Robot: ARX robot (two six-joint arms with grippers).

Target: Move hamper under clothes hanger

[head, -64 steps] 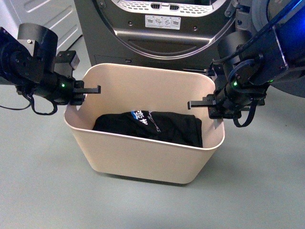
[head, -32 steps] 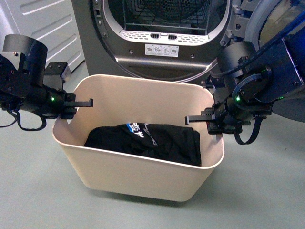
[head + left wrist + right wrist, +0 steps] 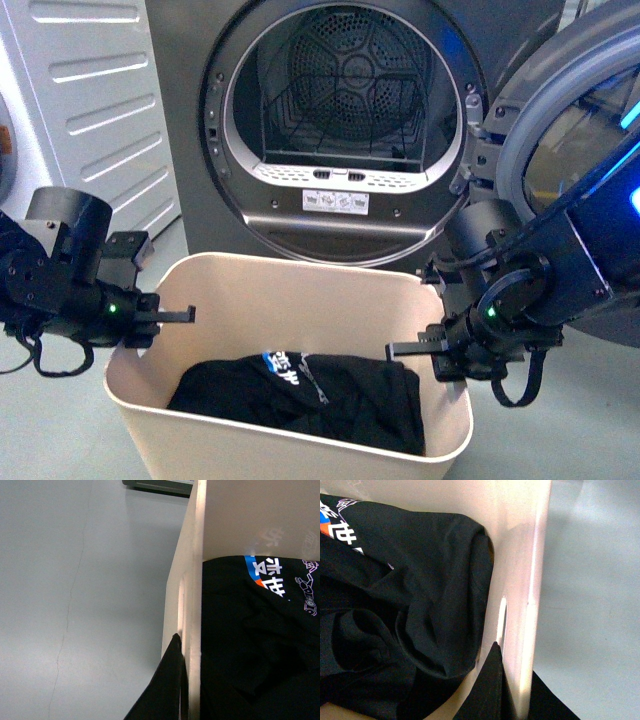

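Beige plastic hamper (image 3: 300,305), right in front of the dark grey dryer (image 3: 345,120), whose round door (image 3: 560,130) is swung open to the right. Base cut off by the lower edge of the front view, so no telling whether standing on the grey floor (image 3: 75,580) or lifted clear. Inside, a crumpled black garment (image 3: 300,395) with blue and white print, lying on the bottom, well below the rim. No clothes hanger anywhere in view.

Probably light: thin plastic walls and a single garment as load. Stiff enough to carry, yet likely springy along the long sides, so prone to flex or twist under an uneven pull. Smooth, slightly tapered walls, hence slippery for a flat pinch. Best taken at the two short ends, close under the rim, at the slot handle cut-out (image 3: 501,622).

Gripped in just that way at present. Astride the left end wall, the left pincer (image 3: 172,316): one finger inside above the garment, the outer finger (image 3: 169,680) flat against the outside beside the slot. Closed on the wall, as far as can be judged. On the right end wall, the right pincer (image 3: 412,350), likewise clamped, with dark fingers on either side of the wall right by the cut-out.

For the carry: keep both ends level and moving together, avoid squeezing inward, and watch for the rim sliding out of the pinch.
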